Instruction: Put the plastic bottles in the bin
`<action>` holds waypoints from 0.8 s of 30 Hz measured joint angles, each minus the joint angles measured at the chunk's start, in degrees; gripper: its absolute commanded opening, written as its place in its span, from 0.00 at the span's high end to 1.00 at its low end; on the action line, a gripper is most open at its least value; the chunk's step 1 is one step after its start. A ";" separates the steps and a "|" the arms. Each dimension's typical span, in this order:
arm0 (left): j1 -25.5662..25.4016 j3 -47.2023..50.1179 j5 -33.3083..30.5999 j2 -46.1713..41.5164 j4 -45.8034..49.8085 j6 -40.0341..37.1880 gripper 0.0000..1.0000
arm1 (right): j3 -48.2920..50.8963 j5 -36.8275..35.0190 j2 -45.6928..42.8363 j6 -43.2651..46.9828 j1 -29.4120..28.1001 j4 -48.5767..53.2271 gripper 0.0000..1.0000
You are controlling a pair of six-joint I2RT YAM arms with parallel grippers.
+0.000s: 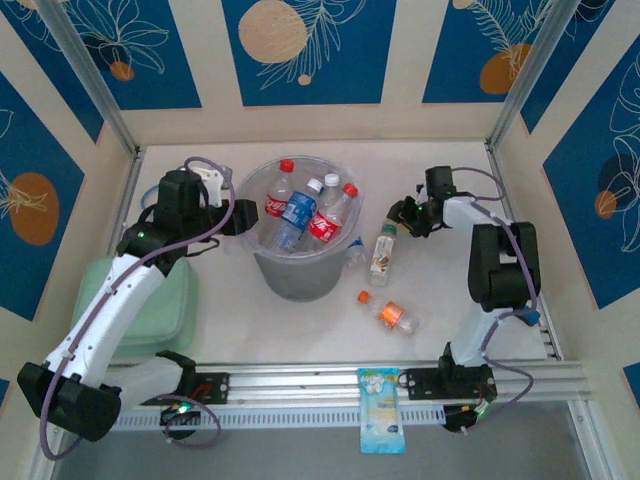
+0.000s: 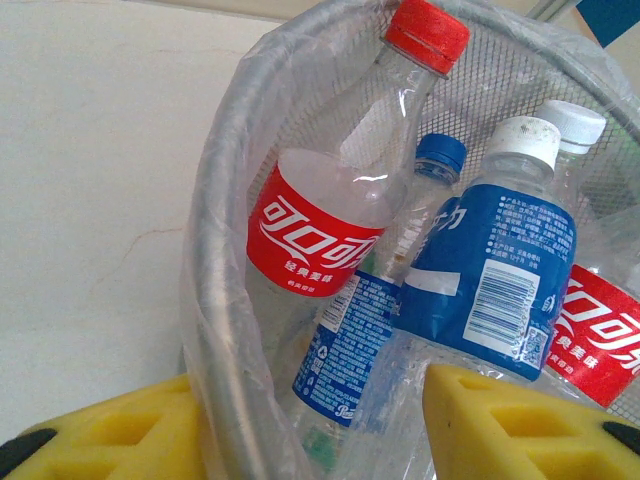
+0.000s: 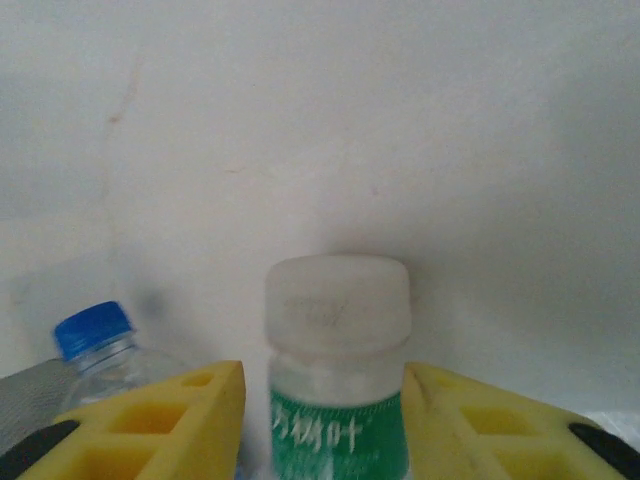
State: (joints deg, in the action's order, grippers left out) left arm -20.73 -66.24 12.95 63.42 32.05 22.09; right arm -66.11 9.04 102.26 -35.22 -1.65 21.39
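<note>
The bin (image 1: 297, 278) stands mid-table, holding several bottles with red and blue labels. My left gripper (image 1: 236, 216) is at its left rim, open. In the left wrist view the bin's rim (image 2: 225, 200) passes between the yellow fingers (image 2: 110, 435) of my left gripper (image 2: 310, 440); inside stand a red-label bottle (image 2: 320, 230) and a blue-label bottle (image 2: 495, 275). A green-label bottle (image 1: 382, 253) with a white cap lies right of the bin. My right gripper (image 1: 405, 218) is open at its cap end. That green-label bottle (image 3: 338, 400) sits between the right gripper's (image 3: 325, 420) fingers, with a small gap on the left. An orange-label bottle (image 1: 392, 315) lies nearer the front.
A blue-capped bottle (image 1: 355, 247) lies against the bin's right side, and the blue-capped bottle (image 3: 95, 335) is left of my right fingers. A pale green pad (image 1: 150, 300) sits under the left arm. A blue-and-white packet (image 1: 381, 410) lies on the front rail (image 1: 300, 385). Walls enclose the table.
</note>
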 measured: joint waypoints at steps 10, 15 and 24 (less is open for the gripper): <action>0.00 0.00 0.02 0.02 -0.09 0.00 0.48 | 0.28 0.00 -5.99 1.40 2.03 0.98 0.25; 0.00 0.11 0.02 0.02 -0.13 0.00 0.48 | 0.33 0.24 -1.70 1.86 0.28 0.83 0.18; 0.00 0.11 0.02 0.09 -0.13 -0.02 0.48 | 0.33 0.22 4.72 1.14 -2.36 0.28 0.28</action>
State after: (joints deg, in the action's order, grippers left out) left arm -20.73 -66.13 12.97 63.51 31.92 22.06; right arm -65.78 9.26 106.98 -34.09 -4.01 21.67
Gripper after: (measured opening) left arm 0.523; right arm 0.753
